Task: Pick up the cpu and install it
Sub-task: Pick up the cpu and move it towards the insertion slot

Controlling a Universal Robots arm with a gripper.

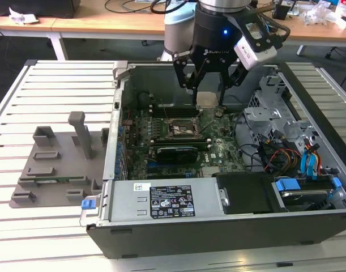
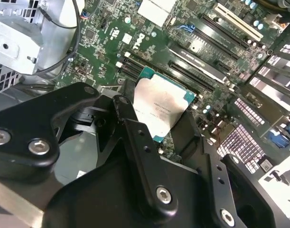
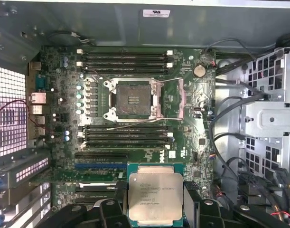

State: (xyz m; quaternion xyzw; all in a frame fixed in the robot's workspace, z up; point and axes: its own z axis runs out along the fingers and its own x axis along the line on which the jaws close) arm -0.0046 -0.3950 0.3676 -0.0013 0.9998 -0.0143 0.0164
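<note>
Exterior view: gripper upper centre of frame, over open computer case, pinching cpu by opposite edges. Held level, silver lid up, above motherboard. In both wrist views cpu clamped between black fingers. Socket open, apart from cpu. Grey fixture block on slatted table, exterior view's left.
</note>
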